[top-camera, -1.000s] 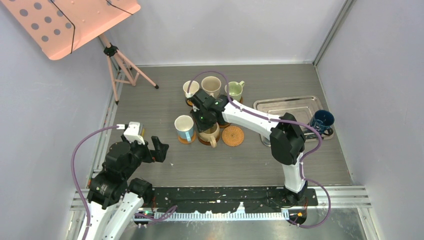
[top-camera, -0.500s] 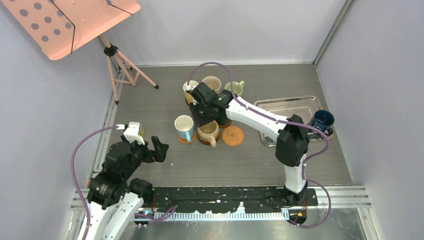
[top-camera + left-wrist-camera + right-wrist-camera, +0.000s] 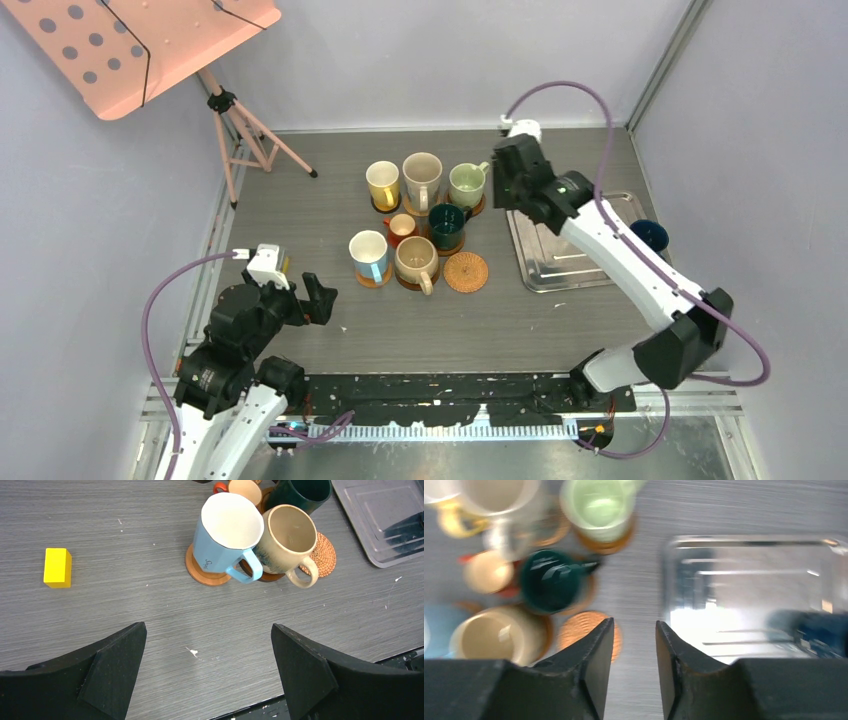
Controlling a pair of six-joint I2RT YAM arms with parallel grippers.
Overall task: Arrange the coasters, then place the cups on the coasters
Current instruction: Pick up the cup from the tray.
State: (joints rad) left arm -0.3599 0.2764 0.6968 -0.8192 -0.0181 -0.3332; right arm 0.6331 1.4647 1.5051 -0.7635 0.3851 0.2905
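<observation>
Right arm has swung off the mug cluster since a second ago: it was over the beige mug and now hangs at 1 o'clock of the table, above the far-left corner of the metal tray. Left arm is unchanged at 7 o'clock.

We see the right gripper with fingers a little apart, bare table between them, nothing held. Left gripper is spread wide and empty over bare table.

We count seven mugs in the mid-table cluster.
- **Far row:** yellow mug, cream mug, and pale green mug on an orange coaster.
- **Middle:** small orange-red mug, and dark green mug on a brown coaster.
- **Near row:** white-blue mug upright on a tan coaster. The beige mug is just beside it at 3 o'clock, on a dark brown coaster.

Wicker coaster is bare, at 3 o'clock of the beige mug. Navy mug is well apart, at the tray's 3 o'clock rim; we cannot tell if it is on the tray or beside it. Yellow block is at 9 o'clock of the white-blue mug, well apart.
</observation>
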